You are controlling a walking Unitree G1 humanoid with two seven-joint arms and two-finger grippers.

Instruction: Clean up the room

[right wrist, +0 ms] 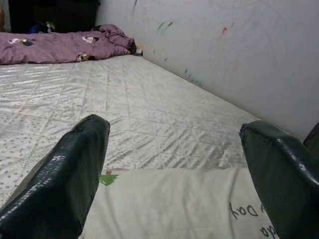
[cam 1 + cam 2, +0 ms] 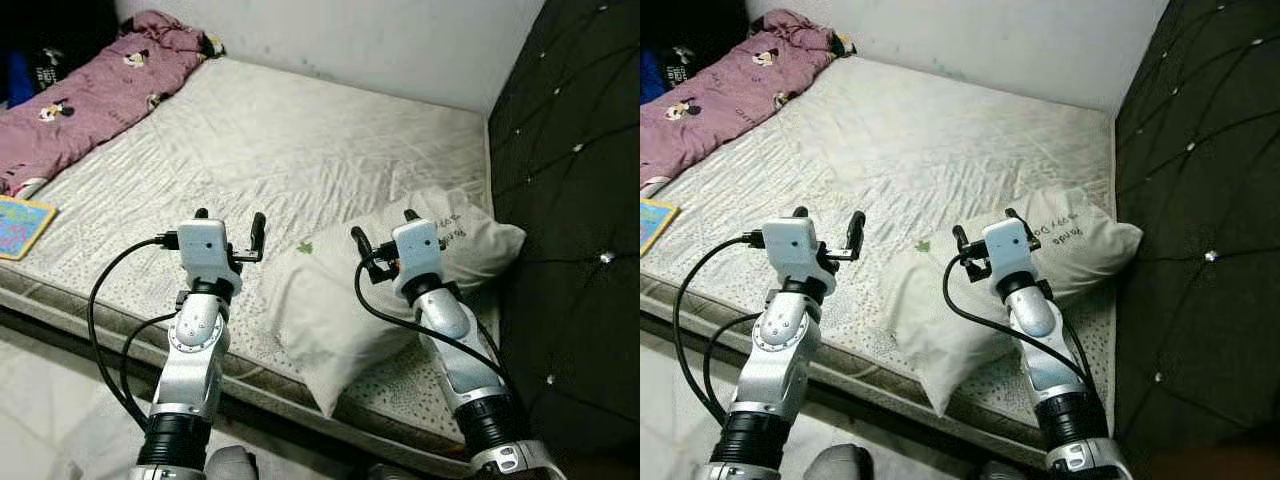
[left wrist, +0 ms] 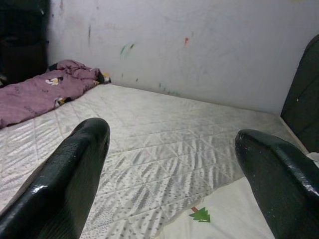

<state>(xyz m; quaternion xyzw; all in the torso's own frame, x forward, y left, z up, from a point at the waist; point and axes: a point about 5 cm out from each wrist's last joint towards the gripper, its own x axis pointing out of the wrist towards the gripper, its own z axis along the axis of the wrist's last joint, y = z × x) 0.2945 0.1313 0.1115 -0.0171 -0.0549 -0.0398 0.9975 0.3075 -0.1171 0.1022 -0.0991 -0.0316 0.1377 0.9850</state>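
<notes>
- White quilted fabric covers the mattress [image 2: 300, 140], which runs from the near edge by the robot to a pale wall [image 3: 199, 50] behind; a black tufted headboard [image 2: 570, 200] closes off the robot's right side.
- A white pillow [image 2: 340, 310] lies on the near right part of the mattress, one corner hanging just over the near edge and its far end against the headboard.
- The left gripper [image 2: 229, 228] hovers over the mattress just left of the pillow, fingers spread wide apart and holding nothing.
- The right gripper [image 2: 385, 232] hangs above the pillow, fingers likewise parted and empty.
- The right wrist view shows handwriting [image 1: 249, 219] on the pillow up close, cut off at the frame edge and not readable; the head views show it only as small marks.
- The left wrist view picks out a small green tree print [image 3: 200, 215] at the pillow's corner.
- A crumpled purple blanket [image 2: 90, 100] with cartoon figures lies along the far left of the mattress.
- A colourful flat item [image 2: 20, 225] at the left edge is cut off by the frame; what it is cannot be told.
- The mattress between blanket and pillow is open.
</notes>
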